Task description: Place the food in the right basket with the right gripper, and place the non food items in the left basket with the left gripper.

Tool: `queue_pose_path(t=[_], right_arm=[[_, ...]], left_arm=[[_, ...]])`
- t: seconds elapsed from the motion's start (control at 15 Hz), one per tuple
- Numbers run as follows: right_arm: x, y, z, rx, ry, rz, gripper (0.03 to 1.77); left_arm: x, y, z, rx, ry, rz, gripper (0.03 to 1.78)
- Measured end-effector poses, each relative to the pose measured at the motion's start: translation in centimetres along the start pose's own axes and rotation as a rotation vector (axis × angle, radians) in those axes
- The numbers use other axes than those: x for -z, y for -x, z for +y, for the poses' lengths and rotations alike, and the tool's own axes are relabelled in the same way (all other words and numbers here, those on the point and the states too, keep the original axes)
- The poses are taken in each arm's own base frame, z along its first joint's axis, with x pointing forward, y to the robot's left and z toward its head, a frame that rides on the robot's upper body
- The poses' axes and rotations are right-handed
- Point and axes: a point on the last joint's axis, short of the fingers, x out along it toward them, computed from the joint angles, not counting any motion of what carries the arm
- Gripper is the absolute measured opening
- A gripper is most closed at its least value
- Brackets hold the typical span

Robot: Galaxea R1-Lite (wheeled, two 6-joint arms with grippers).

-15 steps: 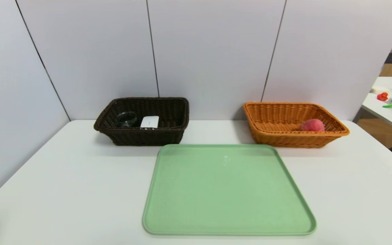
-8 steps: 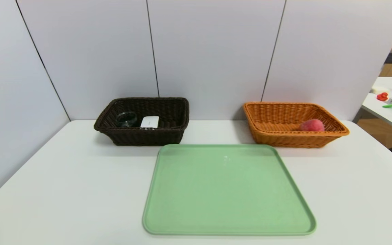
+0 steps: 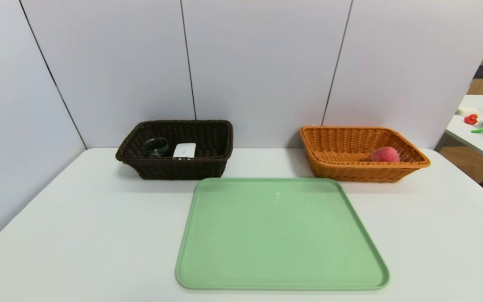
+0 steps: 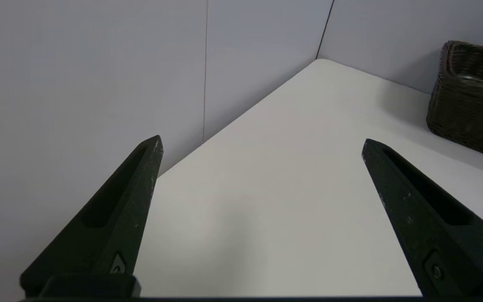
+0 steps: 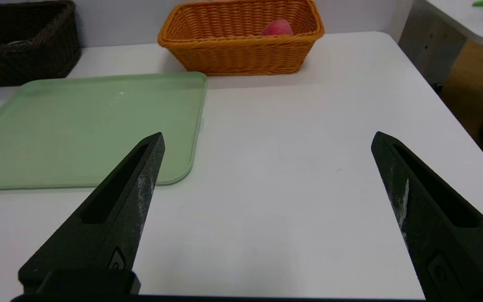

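While the peach [image 3: 385,154] lies inside the orange wicker basket [image 3: 363,167] on the white table [image 3: 78,235], the glass cup [image 3: 156,146] and the flat white device [image 3: 185,150] sit side by side in the dark brown wicker basket [image 3: 174,167]. Between and in front of the baskets lies a green tray [image 3: 281,268]. The left gripper [image 4: 260,142] and the right gripper [image 5: 266,140] both hang above the table with jaws spread wide, holding nothing.

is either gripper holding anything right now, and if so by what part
Nothing is held. The left gripper and right gripper both stand open and empty over the table.
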Motion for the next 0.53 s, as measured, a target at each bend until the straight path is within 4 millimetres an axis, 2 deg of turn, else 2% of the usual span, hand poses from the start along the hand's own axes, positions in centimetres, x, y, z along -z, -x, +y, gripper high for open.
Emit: queue_pose_path(t=[0.27,0.53], right_arm=[[1.9,1.9,-0.1,-0.037,0.045,-0.074,1.70],[3.5,1.2,0.0,-0.098,0.157,-0.098,1.70]], left_arm=[[0.6,0.7,0.5,0.024,-0.049,-0.042,1.69],[1.2,0.6,0.1,0.178,-0.112,-0.084,1.69]])
